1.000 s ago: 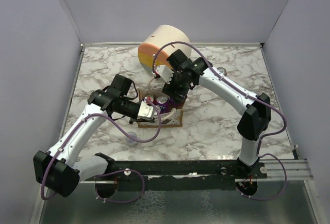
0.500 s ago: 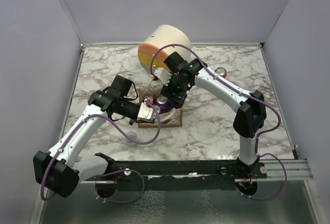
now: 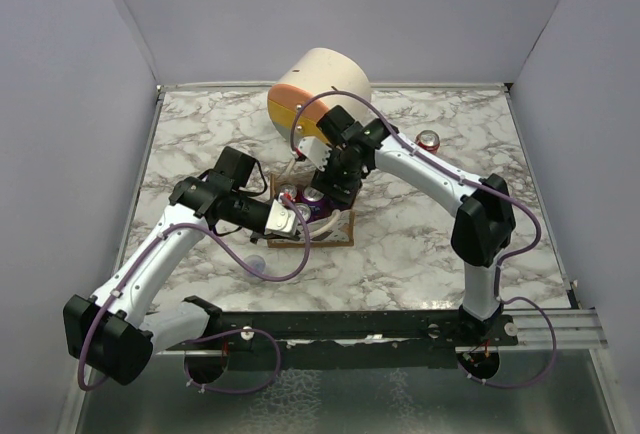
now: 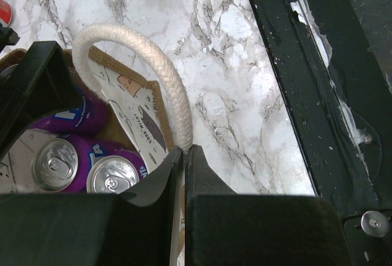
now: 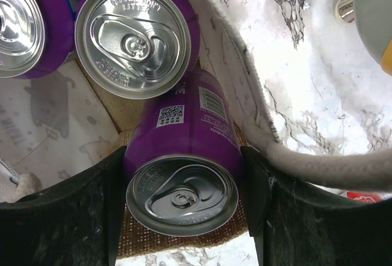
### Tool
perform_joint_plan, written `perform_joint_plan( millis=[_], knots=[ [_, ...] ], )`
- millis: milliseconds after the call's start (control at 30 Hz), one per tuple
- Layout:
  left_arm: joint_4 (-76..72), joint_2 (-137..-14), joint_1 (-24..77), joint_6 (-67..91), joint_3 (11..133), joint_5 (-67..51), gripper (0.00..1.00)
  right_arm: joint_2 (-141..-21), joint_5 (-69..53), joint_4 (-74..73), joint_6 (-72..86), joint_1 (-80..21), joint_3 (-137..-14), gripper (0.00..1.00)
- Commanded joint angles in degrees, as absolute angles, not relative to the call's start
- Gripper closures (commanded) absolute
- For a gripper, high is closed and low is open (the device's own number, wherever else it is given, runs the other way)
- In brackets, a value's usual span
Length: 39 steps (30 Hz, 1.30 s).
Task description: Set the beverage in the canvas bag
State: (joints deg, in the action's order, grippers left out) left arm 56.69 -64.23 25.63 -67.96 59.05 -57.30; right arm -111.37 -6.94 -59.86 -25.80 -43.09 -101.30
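Note:
The tan canvas bag (image 3: 318, 224) stands at mid-table with its top open. My left gripper (image 3: 288, 218) is shut on the bag's near rim, at the foot of a white rope handle (image 4: 131, 51); the closed jaws show in the left wrist view (image 4: 185, 152). My right gripper (image 3: 334, 190) is shut on a purple beverage can (image 5: 184, 125) and holds it tilted in the bag's mouth, a finger (image 5: 92, 211) on each side. Two more purple cans (image 5: 135, 33) stand inside the bag, and they also show in the left wrist view (image 4: 113, 175).
A large cream cylinder (image 3: 320, 92) with orange and yellow drawers stands just behind the bag. A red can (image 3: 430, 140) stands on the marble at the right. A small clear object (image 3: 257, 266) lies in front of the bag. A black rail (image 4: 318, 76) runs along the near edge.
My right arm has come down a little over the bag with the purple can in its grip. The left arm and the bag have stayed put.

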Motion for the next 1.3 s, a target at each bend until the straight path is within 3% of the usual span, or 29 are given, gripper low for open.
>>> perform_joint_plan(
  millis=[0,433,767,1267],
  knots=[
    [57.9,-63.1,26.0,-69.3,58.7,-60.4,1.00,-113.2,-7.6,-58.1,-27.6,-43.4,-100.1,0.76],
    [57.0,-62.7,26.1,-69.4,56.7,-59.2,1.00,-112.6,-8.6,-52.8,-28.3,-43.5,-95.2,0.63],
    [56.7,-62.1,26.1,-69.4,55.7,-58.5,1.00,-112.4,-7.3,-51.2,-28.8,-43.5,-93.5,0.43],
    [57.1,-61.2,26.1,-69.5,55.5,-58.2,1.00,-111.5,-4.6,-51.8,-29.3,-43.5,-94.9,0.21]
  ],
)
